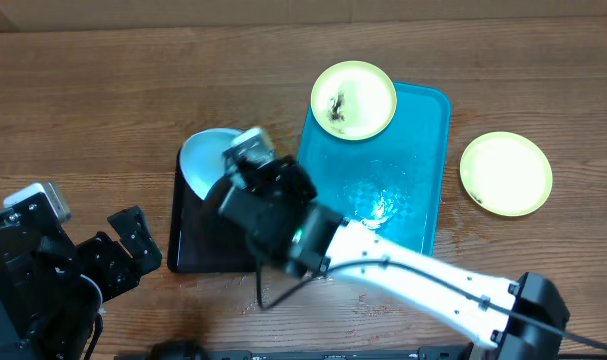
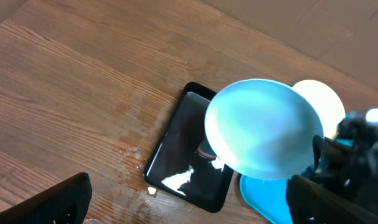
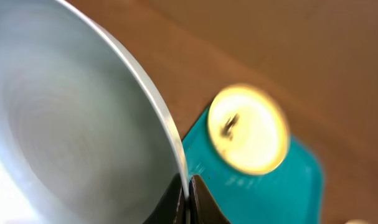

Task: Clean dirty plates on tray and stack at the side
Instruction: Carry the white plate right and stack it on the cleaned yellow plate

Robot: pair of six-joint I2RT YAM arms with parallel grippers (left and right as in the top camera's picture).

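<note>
Wood-grain table (image 1: 83, 110) fills the overhead view; nearest, at the near left corner, the left gripper (image 1: 135, 243) hangs over bare wood with its jaws spread wide and nothing between them; from the near right corner the right arm (image 1: 423, 275) reaches across to the middle; the right gripper (image 3: 187, 202) is pinched tight on the rim of the pale plate (image 1: 203, 160), its two tips meeting on the thin edge in the right wrist view; that plate is blue-white, held tilted above the far end of the black tray (image 1: 198, 250), and whether it touches the black tray I cannot tell; the black tray lies flat, just left of the tray (image 1: 413, 150), with a wet shine inside it and water drops (image 2: 129, 149) on the wood beside its near left side; the tray is turquoise, with a wet gleam near its near end; farther off, the smeared plate (image 1: 353, 100), yellow with a dark smudge left of its centre, sits on the tray's far left corner, its edge lapping over the far rim; right of the tray, apart from it, the clean plate (image 1: 505, 173), also yellow, lies on the table; a tan board (image 1: 283, 8) runs along the far edge.
</note>
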